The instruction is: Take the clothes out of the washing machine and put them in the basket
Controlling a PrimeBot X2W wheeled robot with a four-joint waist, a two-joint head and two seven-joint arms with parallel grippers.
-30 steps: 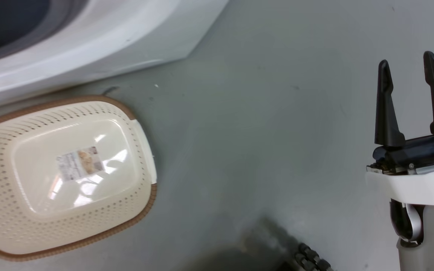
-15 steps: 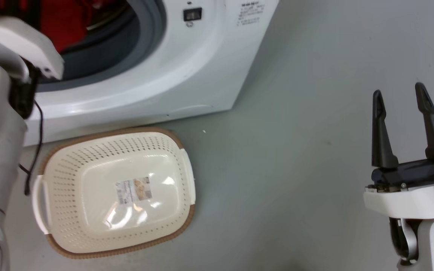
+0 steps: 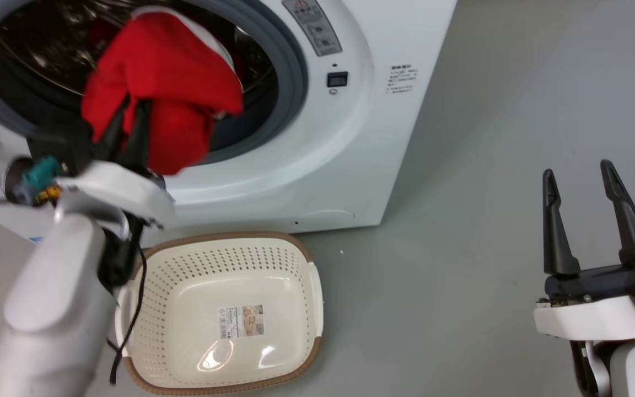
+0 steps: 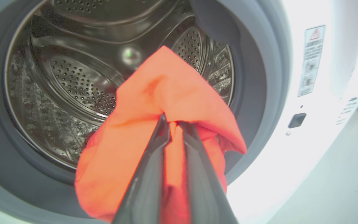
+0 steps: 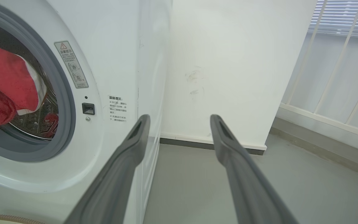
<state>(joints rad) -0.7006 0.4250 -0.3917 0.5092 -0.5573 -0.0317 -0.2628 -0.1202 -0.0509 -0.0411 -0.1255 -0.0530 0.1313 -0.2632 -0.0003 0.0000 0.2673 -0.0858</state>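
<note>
The washing machine (image 3: 350, 138) stands ahead of the left gripper (image 4: 173, 122), port open. Low in its steel drum (image 4: 73, 77) lies a second red piece (image 5: 49, 123) with pale markings. The basket (image 3: 196, 270) sits on the floor below that gripper's wrist, with a paper label (image 3: 240, 321) on its bottom. Raised at the port mouth, the left gripper is pinched narrow on a red garment (image 3: 168, 99) draped over its fingers. The right gripper (image 3: 577, 169) hovers well aside, fingers spread wide.
</note>
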